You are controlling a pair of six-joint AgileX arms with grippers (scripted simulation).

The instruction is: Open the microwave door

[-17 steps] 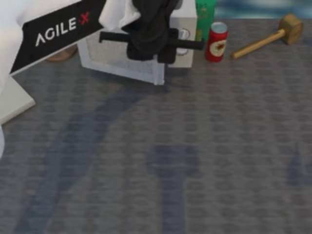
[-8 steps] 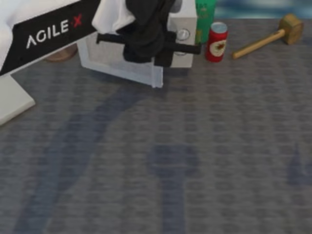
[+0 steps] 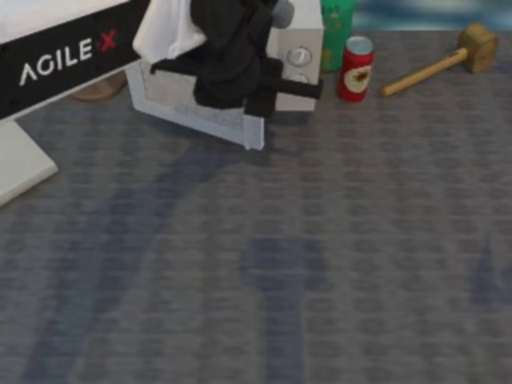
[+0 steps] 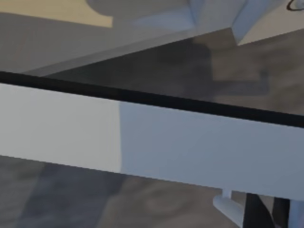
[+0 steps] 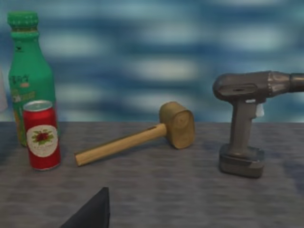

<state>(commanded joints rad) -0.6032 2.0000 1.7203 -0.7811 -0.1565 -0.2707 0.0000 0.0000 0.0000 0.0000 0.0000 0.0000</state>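
Showing only in right wrist view: grey drill [image 5: 247,128].

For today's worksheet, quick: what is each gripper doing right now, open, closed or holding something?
Left gripper: at the microwave door, by its free edge; fingers hidden, so cannot be told.
Right gripper: not in the top view; state cannot be told.

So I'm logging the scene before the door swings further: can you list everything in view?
white boxy microwave: one, top view's far centre
white mesh-windowed microwave door: one, ajar, front of the oven
green plastic bottle: one, right of the microwave
red drink can: one, before the bottle
wooden mallet: one, far right
grey power drill: one, right wrist view only
flat white slab: one, left edge
left gripper: black, at the door
right arm: out of top view
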